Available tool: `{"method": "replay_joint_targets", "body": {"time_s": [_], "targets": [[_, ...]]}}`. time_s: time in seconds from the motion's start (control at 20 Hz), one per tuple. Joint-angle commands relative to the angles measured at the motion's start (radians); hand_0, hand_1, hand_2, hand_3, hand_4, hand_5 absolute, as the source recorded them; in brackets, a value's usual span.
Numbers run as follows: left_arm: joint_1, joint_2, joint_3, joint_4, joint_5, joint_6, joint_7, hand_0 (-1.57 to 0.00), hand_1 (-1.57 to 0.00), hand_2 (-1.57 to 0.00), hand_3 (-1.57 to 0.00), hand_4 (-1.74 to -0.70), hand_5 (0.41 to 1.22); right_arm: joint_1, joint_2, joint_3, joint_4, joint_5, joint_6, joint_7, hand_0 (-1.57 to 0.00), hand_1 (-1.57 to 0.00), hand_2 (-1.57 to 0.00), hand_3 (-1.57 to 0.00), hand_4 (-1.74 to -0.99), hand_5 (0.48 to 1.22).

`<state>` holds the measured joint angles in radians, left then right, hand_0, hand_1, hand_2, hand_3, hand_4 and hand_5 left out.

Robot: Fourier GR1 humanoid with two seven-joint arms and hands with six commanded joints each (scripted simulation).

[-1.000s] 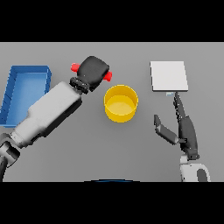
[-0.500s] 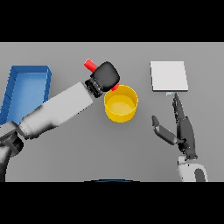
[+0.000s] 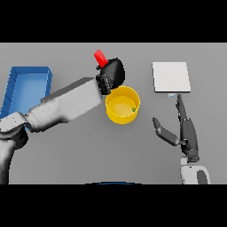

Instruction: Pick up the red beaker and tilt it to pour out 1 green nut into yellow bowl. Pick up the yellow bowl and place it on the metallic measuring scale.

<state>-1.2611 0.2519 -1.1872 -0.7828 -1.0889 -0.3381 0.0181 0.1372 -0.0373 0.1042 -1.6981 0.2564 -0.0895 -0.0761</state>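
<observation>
The left hand (image 3: 113,73) is wrapped around the red beaker (image 3: 100,57), holding it tilted just above the far rim of the yellow bowl (image 3: 122,105). A green nut (image 3: 133,109) already lies inside, near the bowl's right wall. Pouring well now means righting the beaker before another spills, though its mouth seems hidden behind the hand. The right hand (image 3: 185,131) waits with fingers straight, near the metallic scale (image 3: 171,77).

Yellow bowl (image 3: 120,111) – smooth, plastic-looking; scale (image 3: 171,76) – matt pale metal; table (image 3: 133,155) – matt grey.
</observation>
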Motion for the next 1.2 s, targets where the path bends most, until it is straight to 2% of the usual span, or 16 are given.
{"method": "replay_joint_targets", "body": {"time_s": [0.0, 0.05, 0.25, 0.4, 0.45, 0.55, 0.6, 0.65, 0.75, 0.85, 1.0, 1.1, 1.15], "targets": [[-0.009, -0.005, -0.014, 0.003, -0.007, 0.004, -0.006, -1.57, -1.57, -1.57, -1.57, -1.73, 1.221, 0.001, 0.0, -0.003, -0.001, -0.003, -0.002, -0.014, 0.0, 0.0, 0.0, 0.0, -1.225, 0.583], [-0.019, -0.003, -0.034, 0.005, -0.015, -0.002, -0.016, -1.57, -1.57, -1.57, -1.57, -1.74, 1.221, -0.001, -0.005, -0.005, -0.01, -0.002, -0.002, -0.002, 0.0, 0.0, 0.0, 0.0, -1.216, 0.585], [-0.065, -0.024, -0.103, 0.025, -0.044, 0.007, -0.056, -1.57, -1.57, -1.57, -1.57, -1.73, 1.221, 0.004, 0.002, 0.006, 0.002, 0.01, -0.003, -0.023, 0.0, 0.0, 0.0, 0.0, -1.21, 0.592], [-0.105, -0.005, -0.129, 0.015, -0.048, 0.001, -0.074, -1.57, -1.57, -1.57, -1.57, -1.73, 1.221, 0.004, -0.002, 0.003, 0.002, 0.015, -0.009, -0.031, 0.0, 0.0, 0.0, 0.0, -1.207, 0.594], [-0.133, 0.013, -0.122, 0.013, -0.038, -0.005, -0.092, -1.57, -1.57, -1.57, -1.57, -1.73, 1.221, -0.009, 0.003, 0.007, 0.008, 0.025, -0.016, -0.015, 0.0, 0.0, 0.0, 0.0, -1.206, 0.592], [-0.182, 0.03, -0.1, 0.052, -0.02, 0.026, -0.106, -1.57, -1.57, -1.57, -1.57, -1.73, 1.221, 0.008, 0.004, 0.011, -0.009, 0.022, -0.014, -0.042, 0.0, 0.0, 0.0, 0.0, -1.209, 0.592], [-0.203, 0.045, -0.085, 0.059, -0.008, 0.046, -0.105, -1.57, -1.57, -1.57, -1.49, -1.73, 1.221, -0.001, -0.002, 0.006, -0.019, 0.022, -0.015, -0.027, 0.0, 0.0, 0.0, 0.0, -1.203, 0.592], [-0.239, 0.049, -0.064, 0.086, 0.005, 0.051, -0.101, -1.57, -1.57, -1.4, -1.51, -1.68, 1.221, -0.005, 0.002, 0.005, -0.008, 0.02, -0.017, -0.021, 0.0, 0.0, 0.0, 0.0, -1.201, 0.592], [-0.298, 0.073, -0.016, 0.127, 0.045, 0.076, -0.112, -1.57, -1.57, -1.46, -1.04, -1.7, 1.221, -0.001, 0.007, 0.013, -0.002, 0.018, -0.01, -0.042, 0.0, 0.0, 0.0, 0.0, -1.186, 0.596], [-0.35, 0.108, 0.028, 0.194, 0.085, 0.102, -0.117, -1.57, -1.57, -1.5, -1.23, -1.7, 1.221, -0.01, 0.001, -0.002, -0.001, -0.012, 0.004, -0.04, 0.0, 0.0, 0.0, 0.0, -1.181, 0.593], [-0.376, 0.137, 0.141, 0.285, 0.203, 0.092, -0.065, -1.57, -1.57, -1.53, -1.4, -1.72, 1.221, -0.007, 0.008, 0.002, -0.002, -0.034, 0.022, -0.043, 0.0, 0.0, 0.0, 0.0, -1.193, 0.597], [-0.368, 0.173, 0.254, 0.355, 0.318, 0.116, 0.008, -1.57, -1.57, -1.55, -1.38, -1.73, 1.221, -0.021, 0.002, -0.003, -0.002, -0.04, 0.025, -0.027, 0.0, 0.0, 0.0, 0.0, -1.199, 0.594], [-0.354, 0.192, 0.308, 0.388, 0.376, 0.129, 0.065, -1.57, -1.57, -1.55, -1.36, -1.73, 1.221, -0.02, 0.0, -0.007, 0.003, -0.045, 0.026, -0.033, 0.0, 0.0, 0.0, 0.0, -1.209, 0.593]]}}
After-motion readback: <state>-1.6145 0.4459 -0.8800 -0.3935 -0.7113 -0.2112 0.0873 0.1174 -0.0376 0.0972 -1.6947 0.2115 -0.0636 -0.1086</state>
